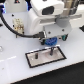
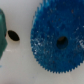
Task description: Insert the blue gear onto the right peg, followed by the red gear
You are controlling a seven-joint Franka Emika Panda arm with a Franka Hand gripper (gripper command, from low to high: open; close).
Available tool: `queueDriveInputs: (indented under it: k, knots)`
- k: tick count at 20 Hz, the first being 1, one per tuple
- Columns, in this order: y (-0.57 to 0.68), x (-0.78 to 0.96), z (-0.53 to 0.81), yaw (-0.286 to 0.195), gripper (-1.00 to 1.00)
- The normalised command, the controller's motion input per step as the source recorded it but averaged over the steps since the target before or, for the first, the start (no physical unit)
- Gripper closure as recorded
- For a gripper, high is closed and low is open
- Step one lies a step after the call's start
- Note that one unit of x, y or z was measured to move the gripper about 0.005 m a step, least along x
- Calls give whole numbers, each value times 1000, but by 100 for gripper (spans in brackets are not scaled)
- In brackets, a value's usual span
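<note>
My claw (image 1: 50,41) hangs over the table just behind the plate, blue gear (image 2: 58,42) under it; grip state unclear.

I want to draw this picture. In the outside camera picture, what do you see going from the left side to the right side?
From the exterior view's left to right: black cables, then the white robot arm, then the blue gear under the gripper, just above the black-rimmed white plate.
</note>
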Motion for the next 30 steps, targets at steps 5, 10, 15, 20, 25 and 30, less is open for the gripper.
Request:
queueDriveInputs:
  k: [5,10,15,20,25,30]
  knots:
    - [14,-131,1,0,100]
    - [6,-49,142,0,100]
    - [1,239,461,0,100]
    - [-79,379,557,0,100]
    - [-172,636,506,0,100]
    - [-215,698,393,0,100]
